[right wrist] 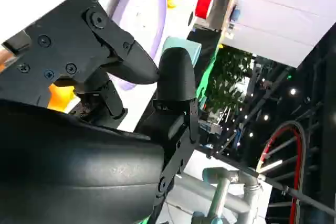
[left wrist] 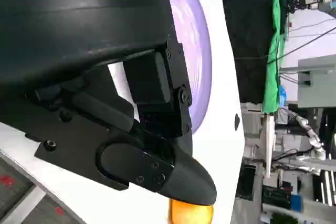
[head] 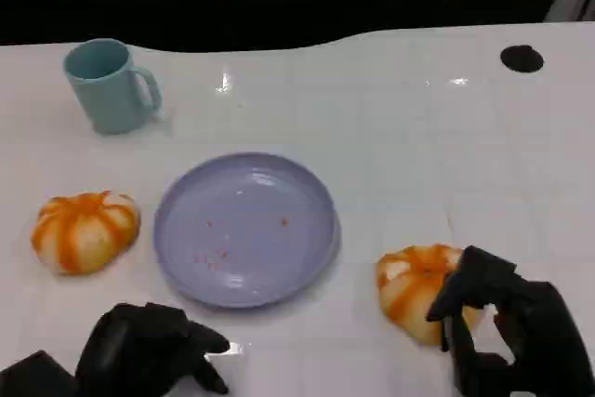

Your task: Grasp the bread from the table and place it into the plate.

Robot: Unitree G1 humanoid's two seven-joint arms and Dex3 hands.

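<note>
While our right hand is at the near-right orange-and-cream striped round bread roll on the white desk, its black fingers block our head camera's view of the roll's near right side; we cannot tell from the pictures whether they have actually closed on it, and the roll seems to rest on the desk. We judge the placing not yet begun. The shallow round lavender plate lies just to the left of this roll, holding nothing but a few reddish crumbs. A second striped round roll lies to the left of the plate, apart from it. Our left hand rests low at the near edge of the desk, fingers curled in with nothing in them. A light blue mug stands well back at the left.

Next, we reckon the fingers must wrap the roll firmly but gently, since bread squashes, then lift it clear of the plate's rim and carry it left over the middle of the plate before letting go.
</note>
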